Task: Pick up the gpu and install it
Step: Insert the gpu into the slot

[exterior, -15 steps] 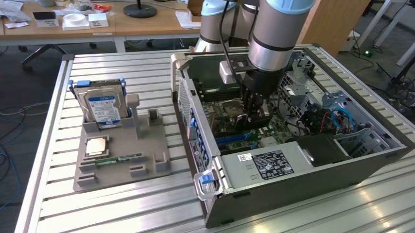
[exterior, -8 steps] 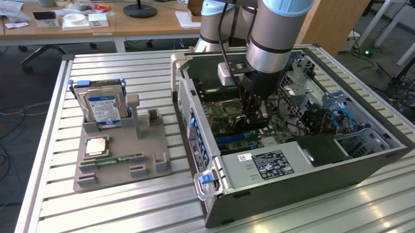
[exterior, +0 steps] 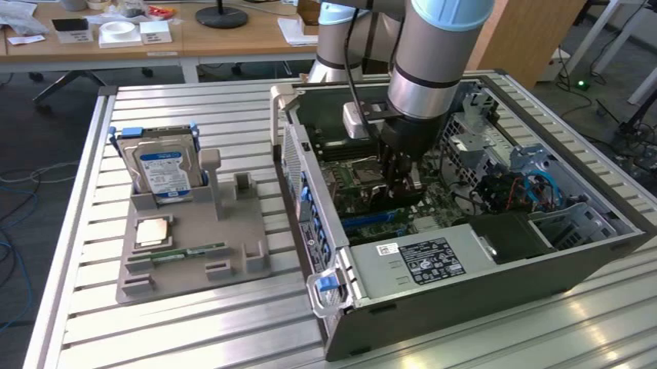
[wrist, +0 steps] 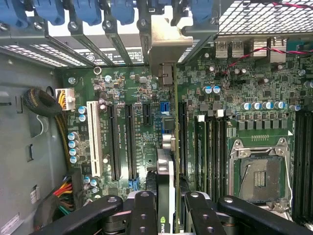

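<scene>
Inside the open computer case (exterior: 482,261), over the motherboard (wrist: 132,83), the fingers (wrist: 143,211) are clamped on the gpu (wrist: 166,176), which stands edge-down with its silver bracket (wrist: 168,46) at the rear wall. If the card's edge sits off its slot, pressing could jam it, bend the bracket or strain the board
</scene>
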Controlling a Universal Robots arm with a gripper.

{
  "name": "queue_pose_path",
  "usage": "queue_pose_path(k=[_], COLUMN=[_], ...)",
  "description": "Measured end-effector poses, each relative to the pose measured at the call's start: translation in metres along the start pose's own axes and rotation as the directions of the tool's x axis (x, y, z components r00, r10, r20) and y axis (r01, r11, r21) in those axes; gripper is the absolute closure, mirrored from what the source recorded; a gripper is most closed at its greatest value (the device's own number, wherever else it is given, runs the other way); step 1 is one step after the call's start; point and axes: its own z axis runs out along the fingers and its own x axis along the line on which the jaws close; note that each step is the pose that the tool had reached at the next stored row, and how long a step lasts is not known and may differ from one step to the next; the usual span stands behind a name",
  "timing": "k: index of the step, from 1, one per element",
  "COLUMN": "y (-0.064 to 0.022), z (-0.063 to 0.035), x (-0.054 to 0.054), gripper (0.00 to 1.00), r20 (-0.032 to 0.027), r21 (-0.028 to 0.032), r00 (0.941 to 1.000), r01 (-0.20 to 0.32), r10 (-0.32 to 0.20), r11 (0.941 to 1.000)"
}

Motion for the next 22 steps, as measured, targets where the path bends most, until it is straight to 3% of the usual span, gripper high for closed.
queue_pose_path(k=[22], y=[0.0085], z=[0.0013], x=[0.0017], gripper=[0.73], r20=[0.0001], r21=[0.0001], r00=[1.0], r01=[0.0], r10=[0.0], r11=[1.0])
